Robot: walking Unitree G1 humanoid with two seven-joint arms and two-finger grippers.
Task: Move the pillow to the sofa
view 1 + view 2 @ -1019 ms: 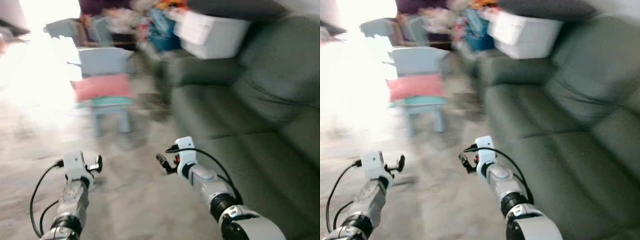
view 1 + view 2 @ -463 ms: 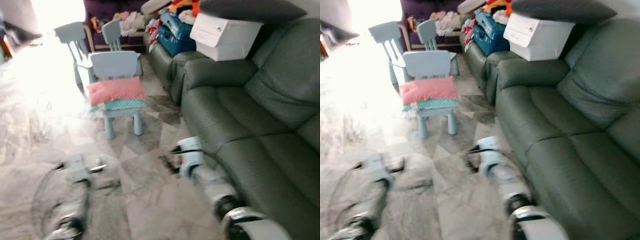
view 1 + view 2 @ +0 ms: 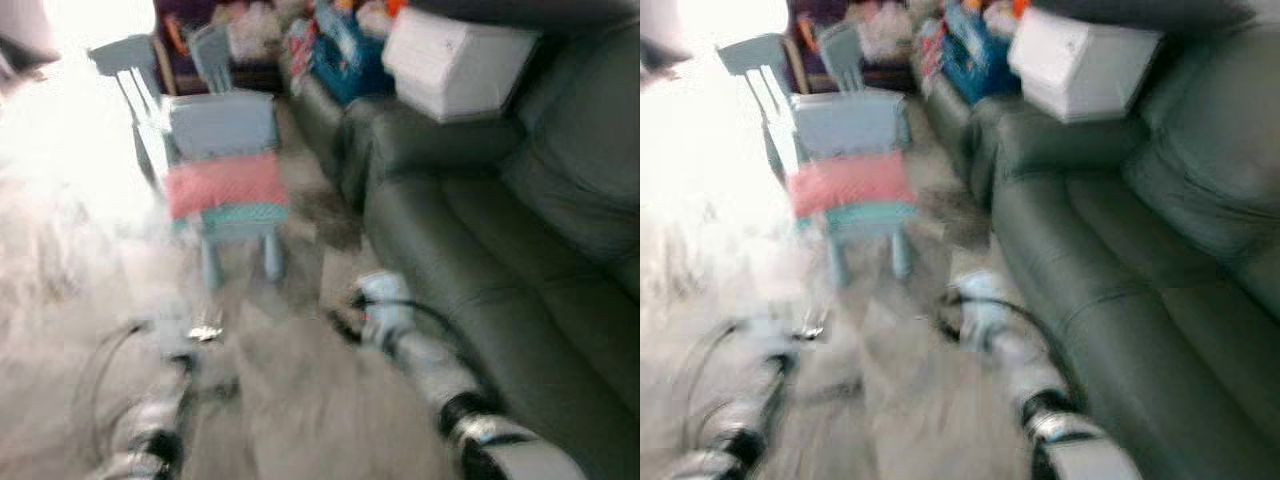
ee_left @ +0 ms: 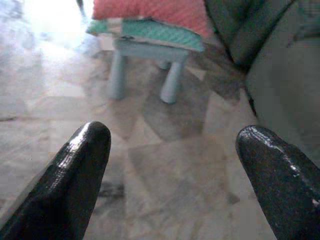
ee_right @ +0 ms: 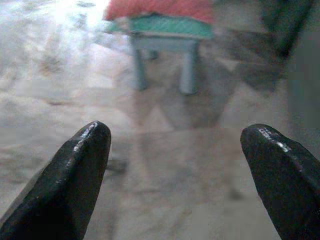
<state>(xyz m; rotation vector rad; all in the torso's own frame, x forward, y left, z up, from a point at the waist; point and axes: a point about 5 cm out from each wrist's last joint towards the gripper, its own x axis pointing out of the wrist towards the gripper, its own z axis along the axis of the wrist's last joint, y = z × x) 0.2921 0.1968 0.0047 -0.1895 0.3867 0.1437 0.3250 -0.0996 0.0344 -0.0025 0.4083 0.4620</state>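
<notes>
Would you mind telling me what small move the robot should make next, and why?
Probably keep stepping toward the chair. The pink pillow lies on its seat atop a teal cushion, apart from both open hands, left hand and right hand, with bare floor between.

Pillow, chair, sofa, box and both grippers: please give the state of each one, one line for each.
pink pillow: lying on the small chair, on top of a teal cushion
small chair: upright on the floor, beside the sofa
sofa: seat bare
white box: resting on the sofa's armrest
left gripper: open, holding nothing
right gripper: open, holding nothing
</notes>
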